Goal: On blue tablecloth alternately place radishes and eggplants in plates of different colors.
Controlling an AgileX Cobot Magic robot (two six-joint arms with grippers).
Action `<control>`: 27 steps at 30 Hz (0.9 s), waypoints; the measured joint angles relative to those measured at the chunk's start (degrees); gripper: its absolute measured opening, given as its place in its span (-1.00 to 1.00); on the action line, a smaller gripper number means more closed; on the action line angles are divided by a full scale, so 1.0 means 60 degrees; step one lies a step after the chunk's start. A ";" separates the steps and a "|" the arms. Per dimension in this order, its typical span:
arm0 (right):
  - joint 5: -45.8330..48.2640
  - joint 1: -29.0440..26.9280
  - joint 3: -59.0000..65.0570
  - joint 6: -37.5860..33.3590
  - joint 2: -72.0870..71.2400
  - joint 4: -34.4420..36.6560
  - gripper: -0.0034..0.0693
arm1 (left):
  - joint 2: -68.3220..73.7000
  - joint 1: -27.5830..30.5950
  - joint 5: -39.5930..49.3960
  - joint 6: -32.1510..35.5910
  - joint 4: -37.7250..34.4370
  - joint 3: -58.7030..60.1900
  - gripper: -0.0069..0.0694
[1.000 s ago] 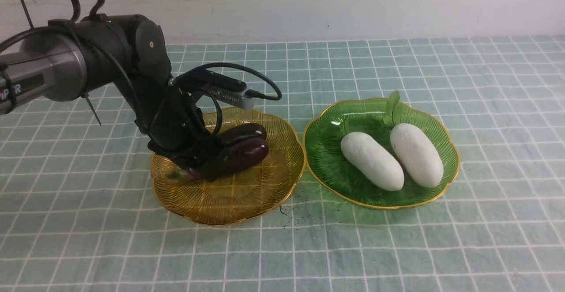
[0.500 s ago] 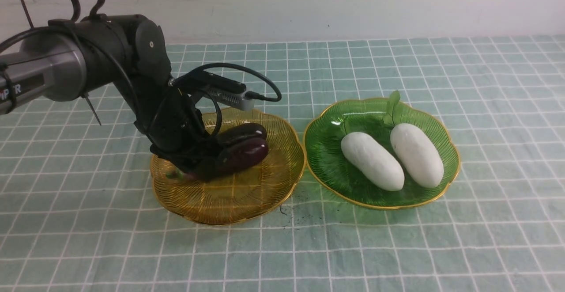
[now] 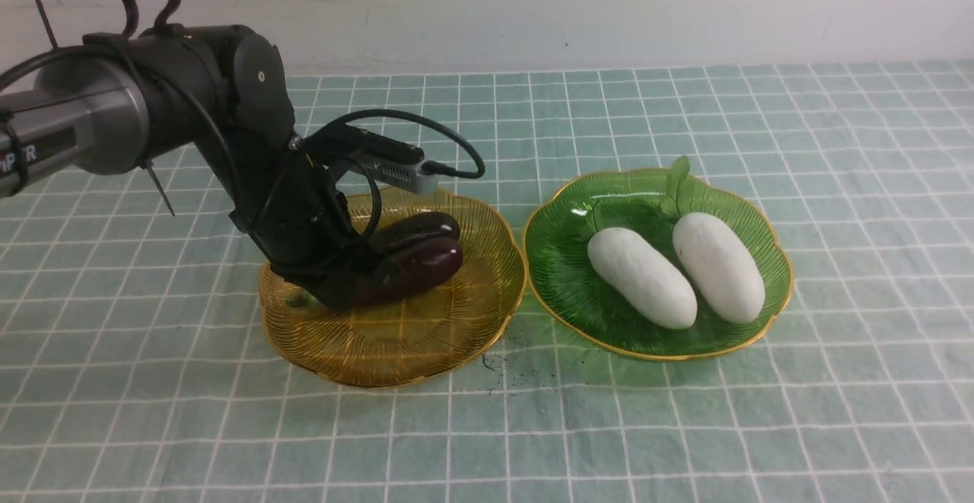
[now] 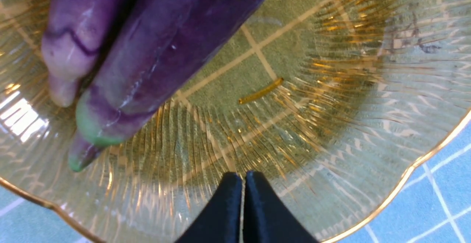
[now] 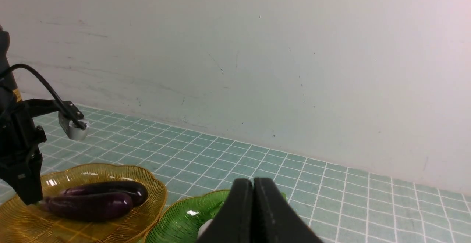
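We're over the pale teal-blue tablecloth with its white grid [image 3: 685, 427], and both dishes are loaded. On the left, the translucent ribbed amber-yellow plate with a gold rim [image 3: 396, 362] carries two slim glossy dark-purple eggplants [image 3: 426, 263]. They lie side by side and touching, with their greenish stem ends toward the black left arm [image 3: 152, 115]. Just beside it on the right, the matching translucent green plate [image 3: 563, 275] holds two smooth white oblong radishes [image 3: 641, 277] — close together, with small green leaves [image 3: 676, 179] poking up at the far rim. The left gripper [image 3: 338, 299] hangs low inside the amber plate, right at the stem ends, and from the front it hides them. The left wrist view settles it — the two dark fingertips are pressed together with nothing between them, over the plate's ribbed floor near the rim, and the eggplants lie clear of them. We can't see the right gripper [image 5: 253, 208] from the front. Its own camera shows its fingers closed tight on nothing, with the green plate's edge just beyond them and the off-white wall [image 5: 276, 52] behind.
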 joint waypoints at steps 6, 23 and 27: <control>-0.0008 0.0000 0.0000 0.0000 0.0000 0.0000 -0.95 | 0.0000 0.0000 0.0121 0.0000 0.0000 0.0000 -0.84; -0.0112 -0.1132 0.2487 0.0000 -0.1941 0.0444 -0.95 | 0.0000 0.0000 0.0403 -0.0021 0.0000 0.0000 -0.84; -0.0092 -0.2060 0.3688 0.0000 -0.2471 0.0657 -0.95 | 0.0000 -0.0011 0.0631 -0.0050 -0.0019 -0.0009 -0.84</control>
